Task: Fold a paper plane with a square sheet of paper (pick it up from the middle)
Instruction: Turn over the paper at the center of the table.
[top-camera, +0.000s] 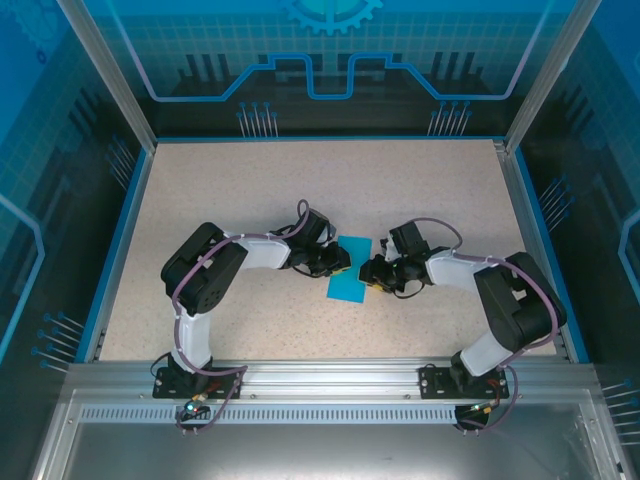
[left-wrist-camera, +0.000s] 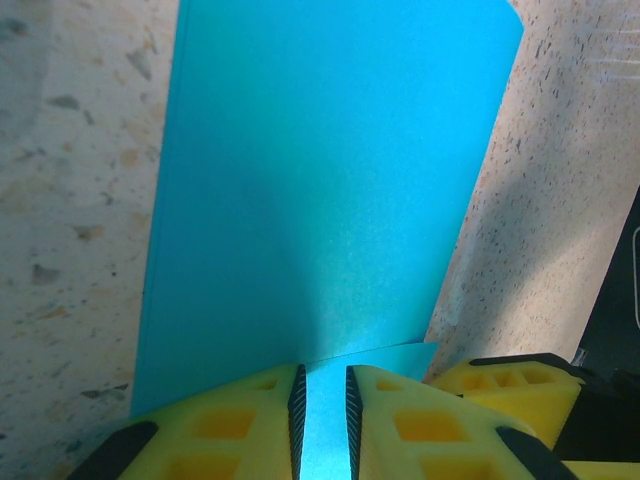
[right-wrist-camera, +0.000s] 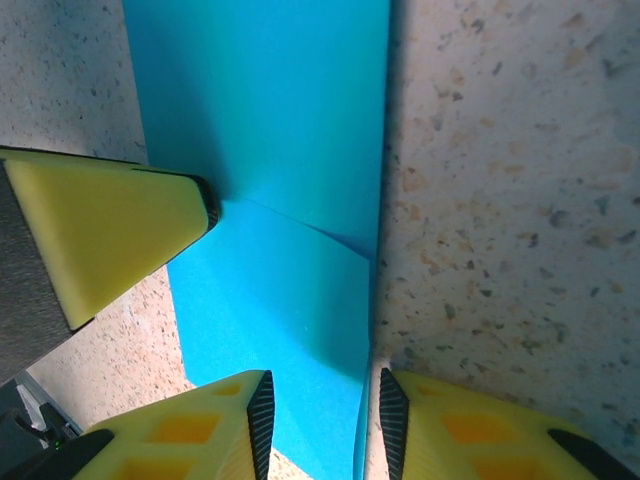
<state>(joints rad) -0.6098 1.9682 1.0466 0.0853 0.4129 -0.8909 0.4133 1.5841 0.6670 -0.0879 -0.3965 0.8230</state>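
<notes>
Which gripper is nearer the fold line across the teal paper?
Left. The left gripper sits at the fold line; the right gripper straddles an edge of the paper, short of that line.

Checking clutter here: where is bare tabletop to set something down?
Free: the far half of the table, between the paper and the back wall, and the near strip between the arm bases. Crowded: the centre, where left gripper and right gripper meet at the paper.

Creased square sheet of paper (left-wrist-camera: 320, 200) within the barely parted left gripper (left-wrist-camera: 322, 425)
</notes>
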